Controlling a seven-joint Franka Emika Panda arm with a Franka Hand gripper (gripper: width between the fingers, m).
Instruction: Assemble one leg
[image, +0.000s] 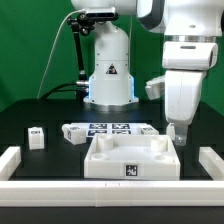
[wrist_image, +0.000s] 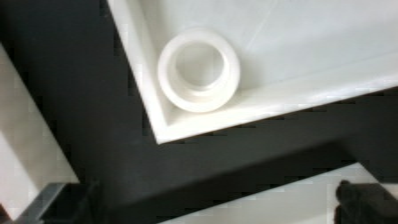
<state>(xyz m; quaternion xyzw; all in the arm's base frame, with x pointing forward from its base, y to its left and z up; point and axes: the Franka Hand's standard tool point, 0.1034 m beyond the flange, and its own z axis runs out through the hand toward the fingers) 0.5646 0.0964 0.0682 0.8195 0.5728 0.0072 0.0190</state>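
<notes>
Robotics lab, test bench. A white robot arm base (image: 110, 70) is standing on a black table (image: 55, 158). Behind the base a green backdrop (image: 30, 50) is hanging, and in front of it a marker board (image: 105, 129) is lying flat.

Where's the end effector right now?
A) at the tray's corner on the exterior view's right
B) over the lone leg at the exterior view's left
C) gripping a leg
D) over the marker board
A: the end effector hangs open at the tray's corner on the exterior view's right. The wrist view shows a tray corner with its round socket, and the leg sits apart.
</notes>
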